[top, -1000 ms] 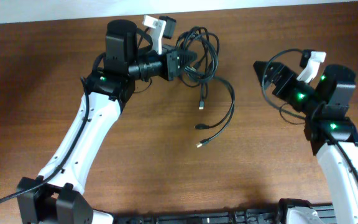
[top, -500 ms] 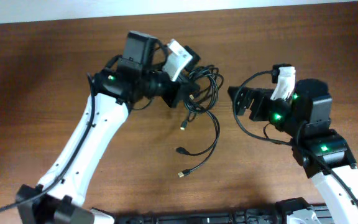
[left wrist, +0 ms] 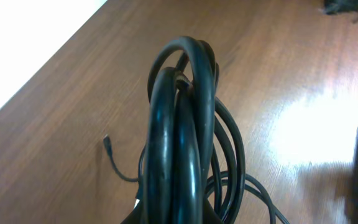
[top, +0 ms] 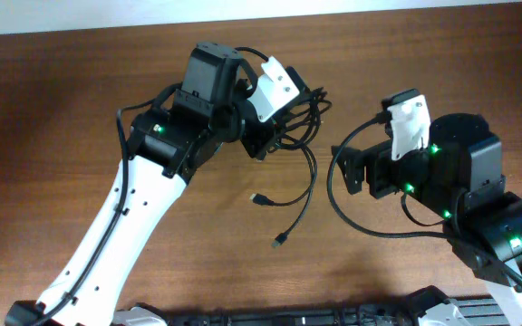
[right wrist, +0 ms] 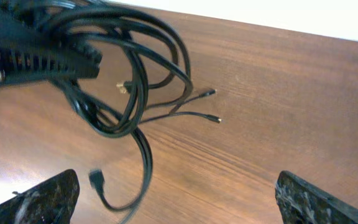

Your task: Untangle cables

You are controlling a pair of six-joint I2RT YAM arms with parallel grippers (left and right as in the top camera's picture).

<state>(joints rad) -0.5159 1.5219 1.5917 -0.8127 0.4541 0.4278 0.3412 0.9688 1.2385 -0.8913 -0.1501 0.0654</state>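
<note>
Because the left gripper point(top: 268, 138) clenches the thin black flexible cables point(top: 304, 116) aloft, plug ends point(top: 279, 240) dangle free. Right gripper point(right wrist: 179, 193): fingers spread, empty, nearby.

Bare table point(top: 62, 109) to left and front, hanging cables point(top: 314, 181) the obstacle at centre

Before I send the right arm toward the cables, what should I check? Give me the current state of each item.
1. Left gripper clamped on the cables: ok, the bundle hangs from it.
2. Right gripper open: ok, fingers wide apart.
3. Right gripper empty: ok, nothing between its fingers.
4. Plug ends free of the bunch: ok, two trail apart.
5. Loops separated: not ok, bunched at the left gripper.
6. Which strand leads to which plug: cannot tell, the loops overlap.
</note>
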